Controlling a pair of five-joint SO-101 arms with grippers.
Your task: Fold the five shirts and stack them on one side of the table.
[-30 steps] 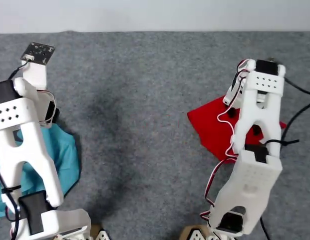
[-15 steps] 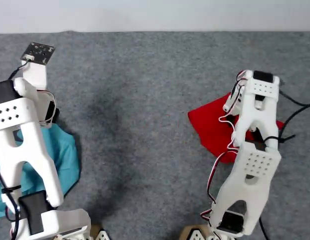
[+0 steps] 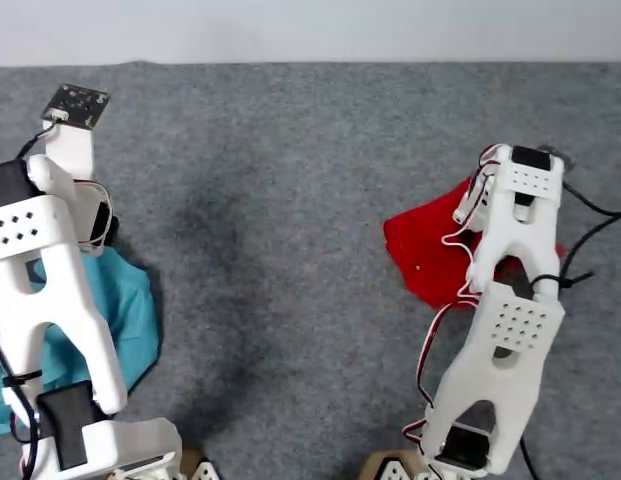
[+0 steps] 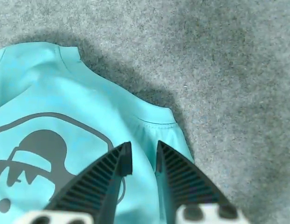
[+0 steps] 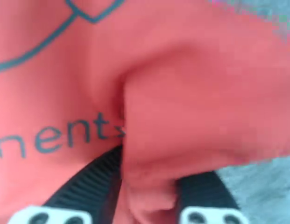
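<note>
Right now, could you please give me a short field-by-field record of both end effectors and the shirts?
left end effector: slightly open, over the teal shirt, gripping nothing
right end effector: shut on a fold of the red shirt
teal shirt: spread on the grey table, print side up
red shirt: bunched, print showing

- High cam hangs over the grey table (image 3: 290, 180), looking straight down.
- Left wrist cam peers past the left gripper (image 4: 141, 156), close above the teal shirt (image 4: 51, 93) on that table.
- Right wrist cam's pressed right up against the red shirt (image 5: 191, 84).
- Both shirts show from above too.
</note>
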